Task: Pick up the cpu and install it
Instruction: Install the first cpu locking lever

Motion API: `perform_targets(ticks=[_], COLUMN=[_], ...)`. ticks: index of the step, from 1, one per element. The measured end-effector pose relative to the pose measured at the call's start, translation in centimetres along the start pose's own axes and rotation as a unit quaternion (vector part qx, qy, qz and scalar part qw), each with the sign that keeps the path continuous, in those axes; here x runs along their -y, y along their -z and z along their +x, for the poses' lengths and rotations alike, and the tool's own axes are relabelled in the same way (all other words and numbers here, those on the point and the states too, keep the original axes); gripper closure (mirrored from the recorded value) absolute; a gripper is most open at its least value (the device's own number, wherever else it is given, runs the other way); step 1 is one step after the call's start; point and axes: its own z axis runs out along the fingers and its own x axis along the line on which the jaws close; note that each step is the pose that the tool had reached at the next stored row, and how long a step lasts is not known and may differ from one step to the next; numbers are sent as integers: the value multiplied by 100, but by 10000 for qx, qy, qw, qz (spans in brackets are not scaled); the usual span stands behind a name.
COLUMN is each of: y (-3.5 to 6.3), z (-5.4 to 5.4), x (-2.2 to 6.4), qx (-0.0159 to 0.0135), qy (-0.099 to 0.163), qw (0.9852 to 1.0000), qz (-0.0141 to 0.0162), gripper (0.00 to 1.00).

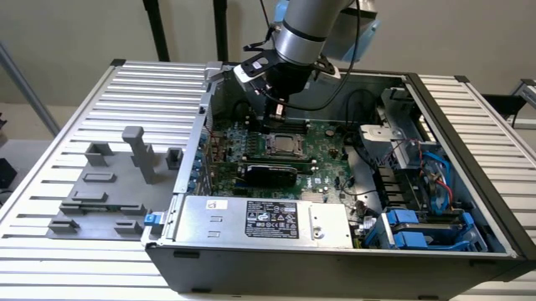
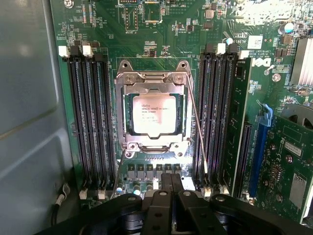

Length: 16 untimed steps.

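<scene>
The cpu (image 2: 154,114), a small square chip with a pale silvery top, lies flat inside the metal-framed socket (image 2: 153,77) on the green motherboard (image 2: 161,29). In the exterior view the cpu (image 1: 287,144) sits in the middle of the board inside the open computer case. My gripper (image 1: 277,116) hangs a little above the board, just beyond the socket, pointing down. In the wrist view the black fingers (image 2: 163,188) are pressed together with nothing between them. The socket's thin wire lever (image 2: 198,137) stands beside the frame.
Black memory slots (image 2: 93,122) flank the socket on both sides. A long black expansion card (image 1: 268,170) lies in front of the socket, and a silver power supply (image 1: 260,219) sits at the case front. Drive bays with cables (image 1: 418,188) fill the exterior view's right. A grey fixture (image 1: 109,188) sits left of the case.
</scene>
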Motion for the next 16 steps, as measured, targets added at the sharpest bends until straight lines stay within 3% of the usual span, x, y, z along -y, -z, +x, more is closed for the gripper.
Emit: perform_targets(ticks=[5,13,16], y=[-1,-73,-87], z=[0,-23,-25], x=[3,299,361], qx=[0,-7,-49], qy=[-1,-8,-61], qw=[10000,10000,10000], qz=[0,1,3], gripper=[89,89,89])
